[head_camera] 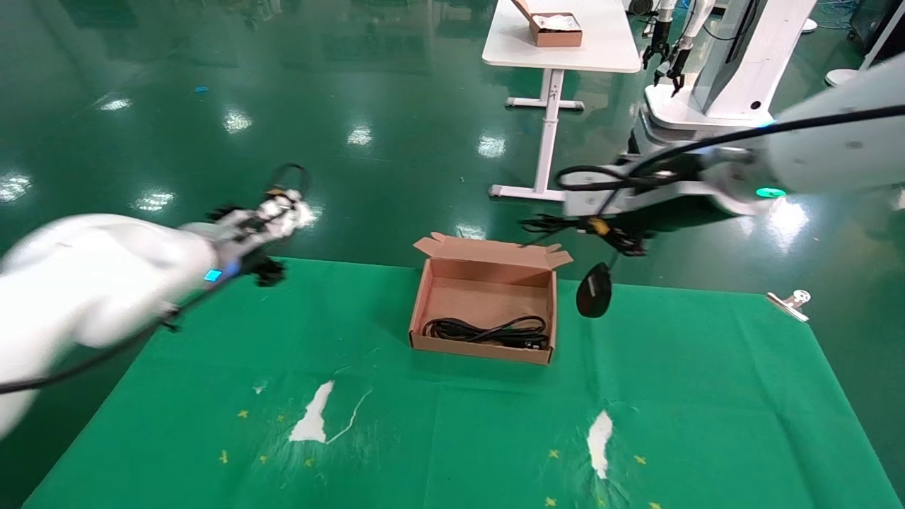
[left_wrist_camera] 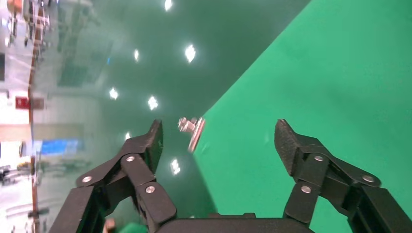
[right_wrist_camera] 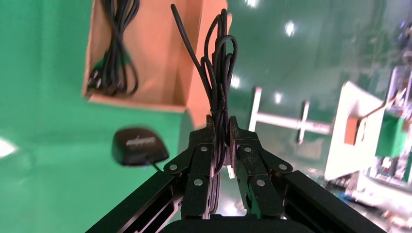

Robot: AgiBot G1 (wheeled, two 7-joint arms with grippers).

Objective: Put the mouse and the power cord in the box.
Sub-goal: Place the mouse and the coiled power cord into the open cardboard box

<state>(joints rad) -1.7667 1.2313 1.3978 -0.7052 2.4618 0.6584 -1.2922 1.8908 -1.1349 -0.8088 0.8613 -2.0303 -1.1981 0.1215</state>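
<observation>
The brown cardboard box stands open at the back middle of the green table. The coiled black power cord lies inside it along the near wall. My right gripper hovers past the box's far right corner, shut on the bundled thin cable of the mouse. The black mouse dangles below it, just right of the box and outside it. In the right wrist view the gripper pinches the cable loops, with the mouse, box and power cord beyond. My left gripper is open and empty over the table's back left edge.
A metal clip holds the cloth at the back right edge; another clip shows in the left wrist view. White torn patches mark the near cloth. On the floor behind stand a white table with a smaller box and another robot.
</observation>
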